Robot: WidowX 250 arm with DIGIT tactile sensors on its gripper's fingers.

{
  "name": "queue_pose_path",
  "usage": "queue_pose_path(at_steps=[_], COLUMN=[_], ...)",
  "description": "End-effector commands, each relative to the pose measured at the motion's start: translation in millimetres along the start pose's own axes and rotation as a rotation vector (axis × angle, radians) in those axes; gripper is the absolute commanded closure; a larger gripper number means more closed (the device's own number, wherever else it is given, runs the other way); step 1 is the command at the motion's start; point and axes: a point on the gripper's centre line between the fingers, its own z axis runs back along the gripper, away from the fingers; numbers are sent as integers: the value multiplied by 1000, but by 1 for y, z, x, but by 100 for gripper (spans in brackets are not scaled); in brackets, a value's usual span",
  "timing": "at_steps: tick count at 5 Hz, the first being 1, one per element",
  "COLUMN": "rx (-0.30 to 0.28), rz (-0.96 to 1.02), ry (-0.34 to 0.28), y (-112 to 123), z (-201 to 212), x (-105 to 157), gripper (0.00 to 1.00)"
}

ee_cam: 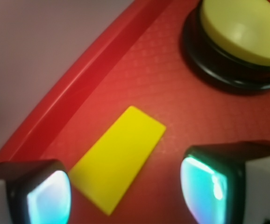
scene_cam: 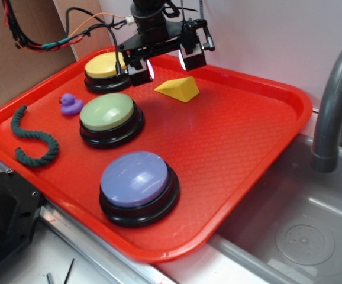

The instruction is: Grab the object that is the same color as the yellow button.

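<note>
Claw [scene_cam: 166, 64] first, since that's where the action is: it's hanging over the back part of the red tray [scene_cam: 248, 148], jaws spread wide and holding nothing at all. From the wrist view the two fingertips [ee_cam: 46, 198] sit at the bottom corners of the shot and the yellow wedge [ee_cam: 118, 158] lies flat on the tray just ahead of them, roughly lined up with the gap but not actually between the pads yet, so nothing's touching it. From the side it looks like the wedge [scene_cam: 178, 89] is just below and a bit in front of the claw, so I'd say the approach is basically there but the lowering, closing and lifting are all left to do. Just off to one side of the claw, close by, is the yellow button [scene_cam: 106, 65], the colour match, so it's clearly going for the right thing. Further out from the claw you've got the green button [scene_cam: 107, 112], a little purple duck [scene_cam: 70, 104], a green rope piece [scene_cam: 35, 142], and farthest away the big blue-purple button [scene_cam: 136, 180], none of which matter here.
</note>
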Motion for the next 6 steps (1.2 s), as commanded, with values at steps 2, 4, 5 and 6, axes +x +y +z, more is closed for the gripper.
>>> queue_pose_path(at_steps=[2, 4, 5, 6], rx=[6, -8, -24, -30], rz=[15, -49, -136, -224], ry=[26, 134, 187, 178], y=[-3, -5, -10, -14], z=[-18, -11, 0, 10], x=[23, 18, 12, 8], gripper=[0, 0, 0, 0])
